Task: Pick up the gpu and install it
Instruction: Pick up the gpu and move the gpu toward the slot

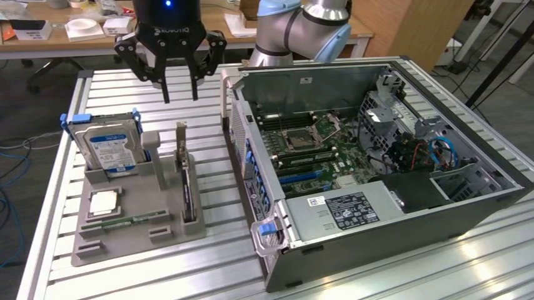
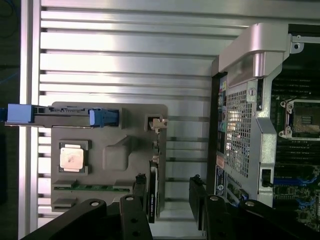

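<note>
Gripper [image 1: 180, 99] is hovering open over the gpu [image 1: 185, 181] standing edge-up in the tray [image 1: 125, 236], looks like the approach step; grabbing is calling for straddling that thin edge.

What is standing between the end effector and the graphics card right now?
Nothing visible. The open end effector hangs above the graphics card, which stands on edge in the grey holder. The hard drive stands in the same holder toward the exterior view's left, off that path.

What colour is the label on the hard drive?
The label is blue and white, best seen in the exterior view.
</note>
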Robot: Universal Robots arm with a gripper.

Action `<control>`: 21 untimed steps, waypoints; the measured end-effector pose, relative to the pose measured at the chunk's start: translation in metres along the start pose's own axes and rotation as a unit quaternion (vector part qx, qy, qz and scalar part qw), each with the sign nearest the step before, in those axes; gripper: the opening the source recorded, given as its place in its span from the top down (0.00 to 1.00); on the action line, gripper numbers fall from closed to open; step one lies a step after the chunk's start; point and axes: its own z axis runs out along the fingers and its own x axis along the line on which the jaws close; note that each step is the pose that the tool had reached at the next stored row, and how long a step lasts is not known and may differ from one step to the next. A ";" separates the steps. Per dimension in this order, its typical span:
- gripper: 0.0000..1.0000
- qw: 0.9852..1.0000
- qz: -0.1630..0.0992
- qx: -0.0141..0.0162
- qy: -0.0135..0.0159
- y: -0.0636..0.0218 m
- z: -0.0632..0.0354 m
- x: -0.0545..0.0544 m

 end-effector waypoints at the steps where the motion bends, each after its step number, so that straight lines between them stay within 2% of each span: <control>1: 0.53 1.000 0.000 0.000 0.000 -0.0009 0.0000 0.000; 8: 0.53 1.000 0.000 0.000 0.000 -0.0050 0.0000 0.000; 21: 0.53 1.000 0.000 0.000 0.000 -0.0064 0.0000 0.000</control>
